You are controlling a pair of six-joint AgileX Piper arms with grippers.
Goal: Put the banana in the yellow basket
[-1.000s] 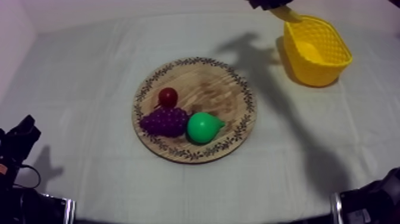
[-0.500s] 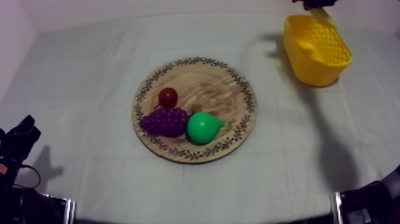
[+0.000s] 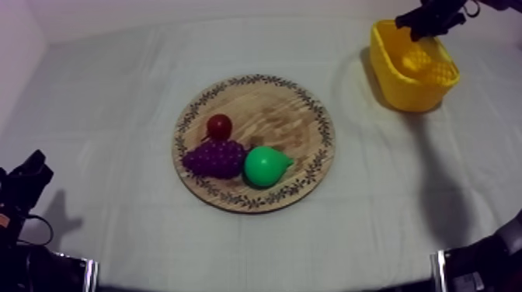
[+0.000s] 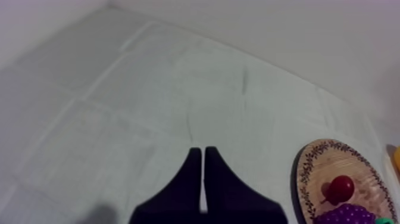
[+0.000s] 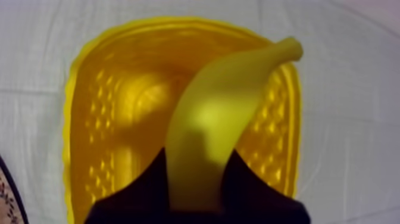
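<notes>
1. Banana (image 5: 220, 113): pinched at one end between the right gripper's (image 5: 197, 159) black fingers and held over the open yellow basket (image 5: 101, 131).
2. The basket stands near the far right corner of the table (image 3: 109, 85).
3. Round wooden board (image 3: 272, 112), mid-table, carries a small red fruit (image 3: 220, 126), grapes (image 3: 213, 158) and a pear (image 3: 266, 166).
4. Left gripper (image 4: 202, 179): fingers pressed together over bare cloth, beside the board.

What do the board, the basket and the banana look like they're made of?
Board: wood, matte, by its brown grain; the rim pattern looks printed or burnt in. Basket: probably moulded plastic, glossy yellow, with a regular lattice in its walls. Banana: likely smooth plastic, evenly yellow with a soft sheen.
</notes>
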